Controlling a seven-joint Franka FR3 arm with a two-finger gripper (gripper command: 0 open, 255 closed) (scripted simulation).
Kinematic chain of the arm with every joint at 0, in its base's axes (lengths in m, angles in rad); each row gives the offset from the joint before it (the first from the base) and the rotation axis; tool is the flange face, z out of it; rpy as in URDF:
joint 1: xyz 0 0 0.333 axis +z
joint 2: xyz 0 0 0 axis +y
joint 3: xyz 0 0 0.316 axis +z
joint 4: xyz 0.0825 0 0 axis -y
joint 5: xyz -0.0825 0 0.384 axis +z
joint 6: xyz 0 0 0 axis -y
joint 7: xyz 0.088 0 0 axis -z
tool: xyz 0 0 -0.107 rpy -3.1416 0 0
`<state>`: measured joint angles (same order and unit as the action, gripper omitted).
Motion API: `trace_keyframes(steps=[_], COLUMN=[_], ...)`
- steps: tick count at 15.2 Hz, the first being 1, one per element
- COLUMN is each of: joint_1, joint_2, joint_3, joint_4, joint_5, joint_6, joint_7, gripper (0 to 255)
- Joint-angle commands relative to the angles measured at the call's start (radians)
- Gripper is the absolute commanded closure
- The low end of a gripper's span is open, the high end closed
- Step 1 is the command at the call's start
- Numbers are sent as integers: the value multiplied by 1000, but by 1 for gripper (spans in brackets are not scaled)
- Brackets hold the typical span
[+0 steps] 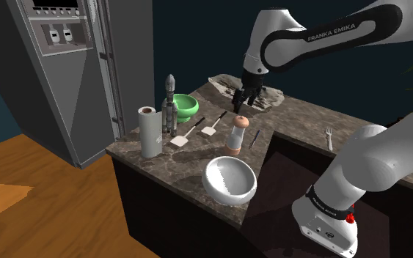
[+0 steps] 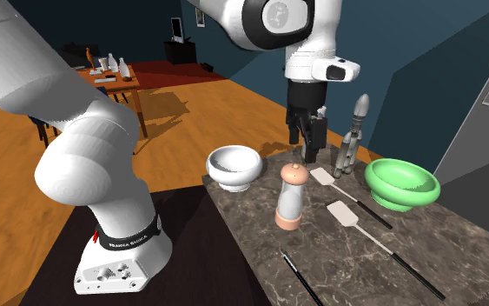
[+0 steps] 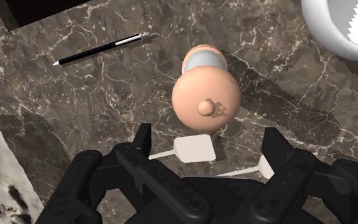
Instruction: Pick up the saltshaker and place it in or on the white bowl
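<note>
Shoulder view, on counter (image 1: 300, 117): saltshaker (image 1: 235, 136) upright mid-surface, bowl (image 1: 230, 179) in front of it at the near edge, pen (image 1: 254, 138) just to its right, two spatulas (image 1: 179, 139) to its left. Further left: paper towel roll (image 1: 150, 132) at the corner, rocket model (image 1: 169, 102) behind it, second bowl (image 1: 186, 108) right of the rocket. Gripper (image 1: 247, 94) above the counter behind the saltshaker; fork (image 1: 329, 138) well off to the right.

Peach saltshaker (image 1: 237, 135) upright on marble counter, near empty white bowl (image 1: 230, 179)
</note>
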<state>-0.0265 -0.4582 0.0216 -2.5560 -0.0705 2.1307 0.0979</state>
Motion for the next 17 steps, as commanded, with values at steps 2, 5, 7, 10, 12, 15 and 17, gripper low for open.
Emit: trace_keyframes(steps=[2, 5, 7, 10, 12, 15, 17], joint_1=[-2, -5, -7, -8, -8, -8, -8], joint_2=[60, 85, 103, 118, 118, 118, 118], joint_3=[12, 11, 10, 10, 10, 10, 10], joint_4=[-16, -38, -51, -62, -61, -61, -61], joint_5=[-16, -20, -24, -26, -26, -26, -26], joint_6=[77, 124, 155, 181, 181, 181, 181], joint_7=[18, 21, 23, 24, 24, 24, 24], gripper=[0, 0, 0, 0, 0, 0, 255])
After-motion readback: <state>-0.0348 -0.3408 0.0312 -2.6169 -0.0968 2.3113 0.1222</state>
